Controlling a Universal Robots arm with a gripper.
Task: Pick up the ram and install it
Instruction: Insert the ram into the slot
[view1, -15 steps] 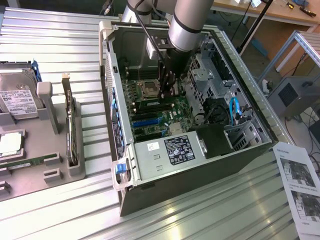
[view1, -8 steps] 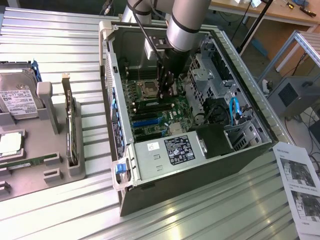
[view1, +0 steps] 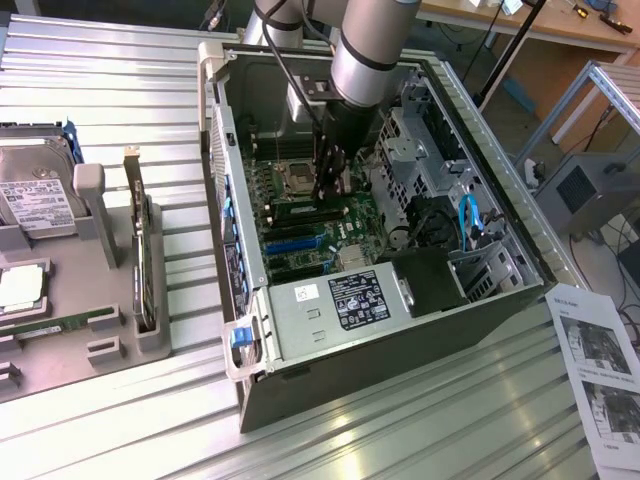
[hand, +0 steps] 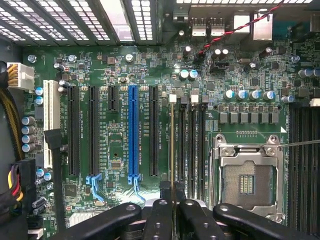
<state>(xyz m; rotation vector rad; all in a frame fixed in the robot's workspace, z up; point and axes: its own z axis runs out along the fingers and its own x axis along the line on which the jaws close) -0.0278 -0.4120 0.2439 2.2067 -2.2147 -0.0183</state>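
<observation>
Pinching ram (hand: 172, 145) edge-on btwn gripper (hand: 172, 212) fingers (hand: 159, 220), over DIMM slots (hand: 187, 145) beside CPU socket (hand: 247, 182), mid-frame in exterior view, inside PC case (view1: 420, 350). Could jam or bend if off-line w/ slot.

The case (view1: 500, 175) lies open on top, and its walls close off all four sides. The arm (view1: 365, 50) takes the middle of the opening, and its gripper (view1: 328, 185), clamped on the ram (hand: 172, 140), hangs low inside. At centre right of the exterior frame the drive cage (view1: 420, 150) and the blue cable (view1: 467, 220) stand tall. The power supply (view1: 340, 305) blocks the lower part. There is room over the socket (view1: 295, 178) and the card slots (view1: 295, 245). Bare table (view1: 420, 420) lies free at lower centre. The tray (view1: 70, 310) takes up the left edge.
</observation>
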